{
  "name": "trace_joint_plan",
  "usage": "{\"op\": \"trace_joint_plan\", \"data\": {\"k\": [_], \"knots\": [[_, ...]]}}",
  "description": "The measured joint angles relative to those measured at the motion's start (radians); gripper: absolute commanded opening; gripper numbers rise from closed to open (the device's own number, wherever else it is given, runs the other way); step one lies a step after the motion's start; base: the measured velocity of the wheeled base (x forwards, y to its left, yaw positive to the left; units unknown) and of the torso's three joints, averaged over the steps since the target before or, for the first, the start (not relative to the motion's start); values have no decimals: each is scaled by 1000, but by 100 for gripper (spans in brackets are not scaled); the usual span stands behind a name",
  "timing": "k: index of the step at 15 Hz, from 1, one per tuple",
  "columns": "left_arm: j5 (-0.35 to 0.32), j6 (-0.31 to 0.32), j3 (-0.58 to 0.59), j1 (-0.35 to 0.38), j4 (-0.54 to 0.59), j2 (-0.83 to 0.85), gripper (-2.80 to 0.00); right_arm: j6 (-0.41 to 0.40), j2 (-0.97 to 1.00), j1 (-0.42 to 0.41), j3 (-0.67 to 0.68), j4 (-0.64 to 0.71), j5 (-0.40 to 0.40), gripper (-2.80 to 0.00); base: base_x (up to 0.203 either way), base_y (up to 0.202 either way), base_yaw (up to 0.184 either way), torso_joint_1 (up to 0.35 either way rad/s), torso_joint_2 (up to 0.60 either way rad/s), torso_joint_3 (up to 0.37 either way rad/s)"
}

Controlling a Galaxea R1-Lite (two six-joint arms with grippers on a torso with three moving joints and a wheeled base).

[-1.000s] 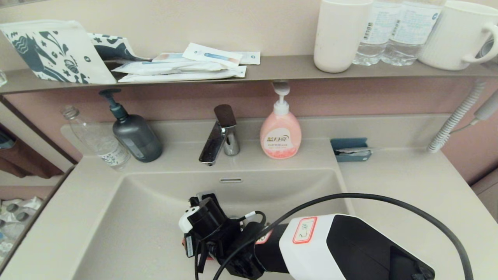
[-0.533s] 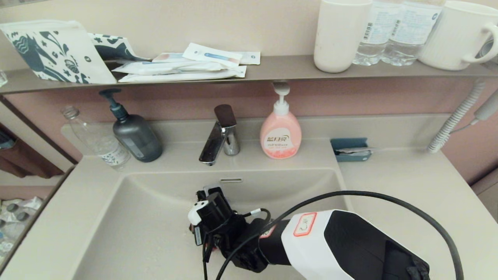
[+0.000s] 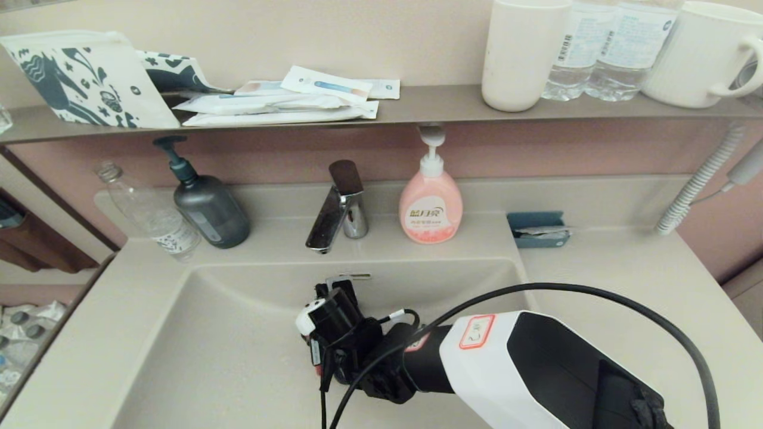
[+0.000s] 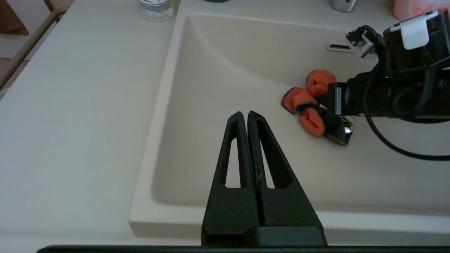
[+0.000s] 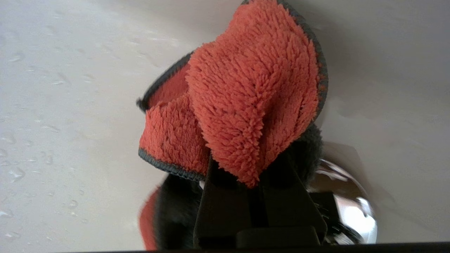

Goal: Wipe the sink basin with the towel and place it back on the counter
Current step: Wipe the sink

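In sink basin (image 4: 218, 70) | towel (image 5: 246, 102) pinched in right claw (image 5: 258, 182)

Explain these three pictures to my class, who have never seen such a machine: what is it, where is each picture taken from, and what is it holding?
This is a robot with two arms, each ending in a two-fingered gripper. The wide picture comes from a camera on its head, looking down at a bathroom sink basin. The other two come from cameras on its wrists. The right gripper is down in the basin, shut on a fluffy orange towel that is bunched on the basin floor beside the shiny drain plug. The left gripper hangs shut and empty above the basin's near edge. On the counter stand a pink soap bottle, a dark pump bottle and a tap.
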Motion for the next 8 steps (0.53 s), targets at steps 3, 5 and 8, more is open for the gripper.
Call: {"op": "trace_joint_plan", "data": {"k": [3,5,8], "knots": [[0,0,0,0,0,0,-280,67,-22,-5,3,81,-39,-280,0,0,0,0,0,0],[0,0,0,0,0,0,-280,108,-38,-10,5,131,-52,-280,0,0,0,0,0,0],[0,0,0,0,0,0,-280,166,-70,-21,23,220,-65,-280,0,0,0,0,0,0]]}}
